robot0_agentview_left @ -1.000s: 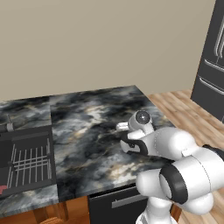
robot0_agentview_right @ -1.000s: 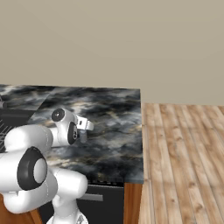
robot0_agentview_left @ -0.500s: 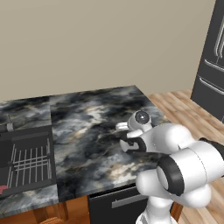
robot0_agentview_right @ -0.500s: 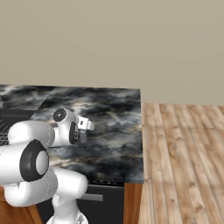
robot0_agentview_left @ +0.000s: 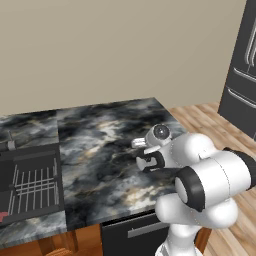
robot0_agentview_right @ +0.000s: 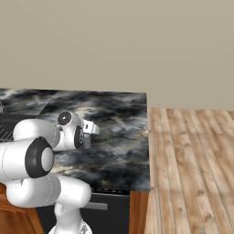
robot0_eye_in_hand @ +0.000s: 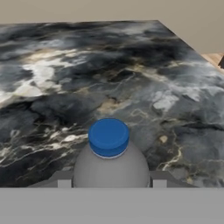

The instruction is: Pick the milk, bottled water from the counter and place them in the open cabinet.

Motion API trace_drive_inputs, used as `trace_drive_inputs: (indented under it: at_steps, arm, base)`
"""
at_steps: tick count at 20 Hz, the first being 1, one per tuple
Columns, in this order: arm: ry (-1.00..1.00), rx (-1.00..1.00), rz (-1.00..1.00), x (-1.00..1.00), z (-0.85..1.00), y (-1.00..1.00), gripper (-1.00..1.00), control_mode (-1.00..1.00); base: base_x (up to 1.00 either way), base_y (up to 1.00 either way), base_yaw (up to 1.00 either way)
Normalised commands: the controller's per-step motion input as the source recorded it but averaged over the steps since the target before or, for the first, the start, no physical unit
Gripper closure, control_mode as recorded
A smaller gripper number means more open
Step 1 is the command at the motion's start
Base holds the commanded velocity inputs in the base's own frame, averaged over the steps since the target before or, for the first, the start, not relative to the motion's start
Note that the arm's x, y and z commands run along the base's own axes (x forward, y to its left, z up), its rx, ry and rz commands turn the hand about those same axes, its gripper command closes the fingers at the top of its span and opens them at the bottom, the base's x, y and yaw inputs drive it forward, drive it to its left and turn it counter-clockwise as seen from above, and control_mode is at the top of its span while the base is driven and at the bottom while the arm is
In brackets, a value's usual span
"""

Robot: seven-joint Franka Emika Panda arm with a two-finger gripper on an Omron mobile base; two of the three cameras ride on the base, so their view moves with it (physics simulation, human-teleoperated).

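Bottled water: the bottled water (robot0_eye_in_hand: 111, 157) stands right at the bottom of the hand view, a grey rounded body under a bright blue cap (robot0_eye_in_hand: 108, 136), pointing up along the camera's line of sight.
Gripper: the gripper (robot0_eye_in_hand: 111, 183) has a grey finger end on either side of the bottle's shoulders, one finger (robot0_eye_in_hand: 64, 183) at the left and the other at the right, both pressed against the body.
Jaw state: closed on the bottle, as far as the hand view lets me judge; the contact itself sits at the very edge of the picture.
Arm pose: in the left base view the gripper (robot0_agentview_left: 142, 161) is held low above the counter (robot0_agentview_left: 100, 145), with the wrist folded back towards the white shoulder; in the right base view the gripper (robot0_agentview_right: 87, 137) points towards the worktop's middle.
Counter: the counter (robot0_eye_in_hand: 131, 74) spreads out behind the bottle, black and grey marble with white and tan veins; in the right base view the counter (robot0_agentview_right: 119, 137) ends at a straight edge beside the wooden floor (robot0_agentview_right: 192, 164).
Sink: a dark sink (robot0_agentview_left: 30, 180) with a wire rack inside lies at the left of the left base view, well apart from the gripper.
Fridge: a dark fridge (robot0_agentview_left: 242, 75) stands at the far right.
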Motion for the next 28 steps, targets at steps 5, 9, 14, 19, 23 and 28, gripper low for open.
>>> trace_drive_inputs:
  at_steps: [5, 9, 14, 19, 23, 28]
  arm:
    - [0.00, 0.00, 0.00, 0.02, -0.02, 0.00, 1.00, -1.00]
    - [0.00, 0.00, 0.00, 0.00, 0.00, 0.00, 1.00, -1.00]
    - [0.00, 0.00, 0.00, 0.00, 0.00, 0.00, 1.00, -1.00]
    - [-0.01, 0.00, 0.00, -0.02, 0.00, 0.00, 1.00, -1.00]
    - [-0.04, 0.00, -0.02, -0.19, 0.05, 0.00, 1.00, -1.00]
    - [0.00, -0.01, -0.08, -0.20, 0.43, 0.00, 1.00, -1.00]
  base:
    - [0.00, 0.00, 0.00]
    - [0.00, 0.00, 0.00]
    - [0.00, 0.00, 0.00]
    - [0.00, 0.00, 0.00]
    - [0.00, 0.00, 0.00]
    - [0.00, 0.00, 0.00]
